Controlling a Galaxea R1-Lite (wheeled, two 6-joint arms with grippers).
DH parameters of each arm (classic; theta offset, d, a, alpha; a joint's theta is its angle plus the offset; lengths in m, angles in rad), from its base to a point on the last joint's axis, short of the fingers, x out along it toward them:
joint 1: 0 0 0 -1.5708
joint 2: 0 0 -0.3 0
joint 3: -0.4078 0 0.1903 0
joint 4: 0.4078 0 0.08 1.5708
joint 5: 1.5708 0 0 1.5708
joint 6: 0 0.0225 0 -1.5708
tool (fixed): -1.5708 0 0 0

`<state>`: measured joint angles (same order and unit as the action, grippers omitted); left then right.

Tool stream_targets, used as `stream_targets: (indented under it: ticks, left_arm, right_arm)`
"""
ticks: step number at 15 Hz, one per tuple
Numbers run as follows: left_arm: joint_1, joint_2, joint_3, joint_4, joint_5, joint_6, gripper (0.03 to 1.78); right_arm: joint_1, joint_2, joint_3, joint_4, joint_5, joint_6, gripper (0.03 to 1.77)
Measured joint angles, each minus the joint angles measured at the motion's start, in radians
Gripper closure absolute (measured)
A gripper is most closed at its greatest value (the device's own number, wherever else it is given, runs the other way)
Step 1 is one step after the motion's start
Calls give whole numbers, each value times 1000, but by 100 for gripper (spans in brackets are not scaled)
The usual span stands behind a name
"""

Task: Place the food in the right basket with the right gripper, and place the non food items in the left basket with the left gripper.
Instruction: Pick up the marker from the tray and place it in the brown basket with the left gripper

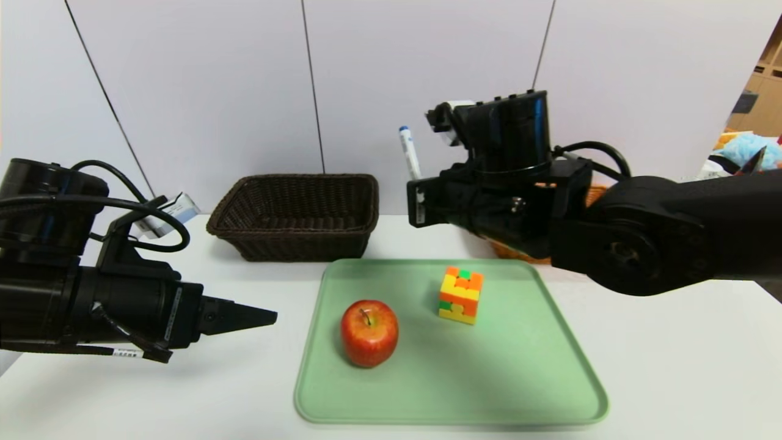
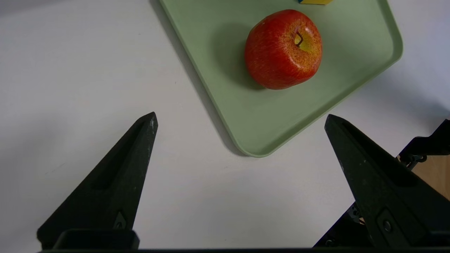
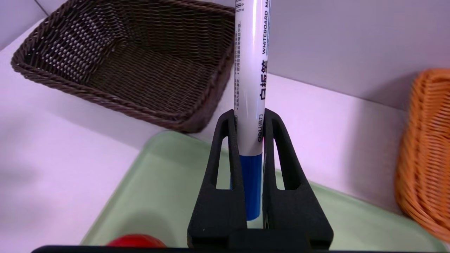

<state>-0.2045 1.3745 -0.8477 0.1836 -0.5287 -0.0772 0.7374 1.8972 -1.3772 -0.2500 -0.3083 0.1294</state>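
A red apple point(image 1: 369, 333) point(image 2: 283, 49) and a multicoloured puzzle cube point(image 1: 460, 294) rest on a green tray point(image 1: 489, 379). My right gripper point(image 1: 421, 189) point(image 3: 249, 113) hovers above the tray's far edge, shut on a white marker point(image 1: 409, 153) point(image 3: 251, 70) with a blue cap, which stands upright. The dark brown left basket point(image 1: 296, 214) point(image 3: 133, 63) lies behind the tray to the left. My right arm mostly hides the orange-tan right basket point(image 1: 519, 252) point(image 3: 425, 154). The left gripper point(image 1: 266, 318) point(image 2: 240, 119) is open and holds nothing, low over the table left of the tray.
The tray point(image 2: 281, 116) point(image 3: 158, 182) lies in the middle of a white table point(image 1: 672, 366), with its near left corner between my left fingers in the left wrist view. A white wall stands close behind both baskets. Clutter shows at the far right.
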Motion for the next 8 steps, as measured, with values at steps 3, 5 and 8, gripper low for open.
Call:
stream_targets:
  ticks: [3, 5, 8]
  left_arm:
    - [1, -6, 11, -7, 16, -1, 12]
    - [1, -8, 12, -7, 17, -1, 12]
    - [1, -9, 15, -9, 18, -1, 12]
  right_arm:
    - [26, 102, -110, -69, 4, -25, 162]
    - [39, 167, -176, -127, 6, -58, 162]
    - [60, 253, -277, -188, 8, -86, 162]
